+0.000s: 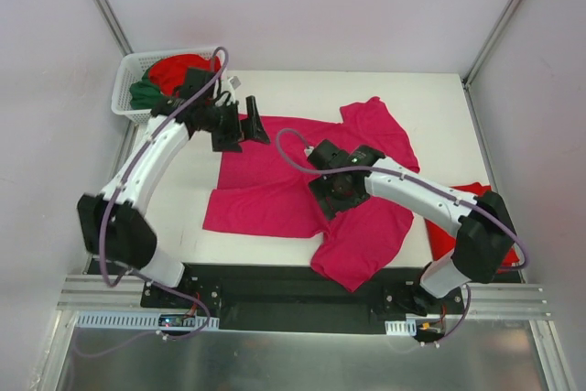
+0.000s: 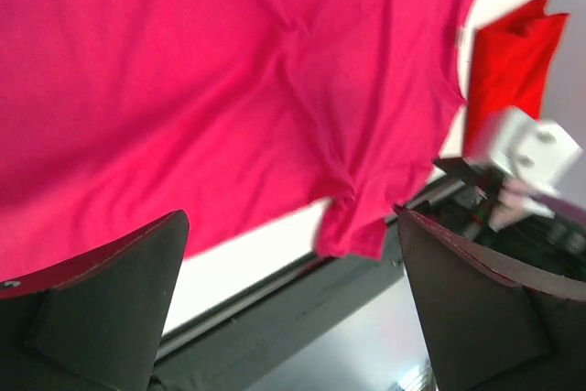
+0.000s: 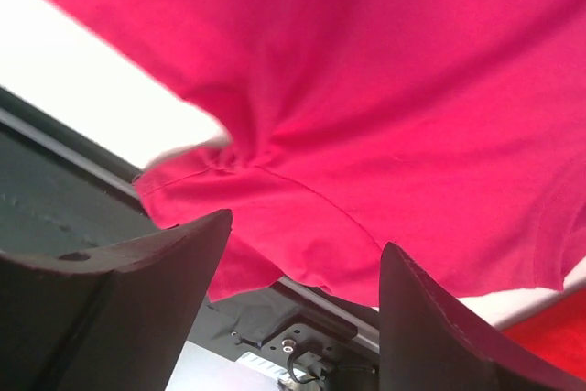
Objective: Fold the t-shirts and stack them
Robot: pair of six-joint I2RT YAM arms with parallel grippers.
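We note the pink shirt [image 1: 275,194] spread on the table [image 1: 284,93], one corner overhanging the near edge. Left gripper [image 1: 241,130]: jaws wide, at its far-left edge. Right gripper [image 3: 304,235]: jaws spread, empty, above its middle. Our worry: the overhang drags the cloth off, or a fold sets crooked.

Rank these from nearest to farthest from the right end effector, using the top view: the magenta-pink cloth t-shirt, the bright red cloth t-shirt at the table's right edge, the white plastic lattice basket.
1. The magenta-pink t-shirt: spread directly beneath the right end effector.
2. The bright red t-shirt: at the table's right edge, beside that arm.
3. The white lattice basket: far-left corner, across the table.
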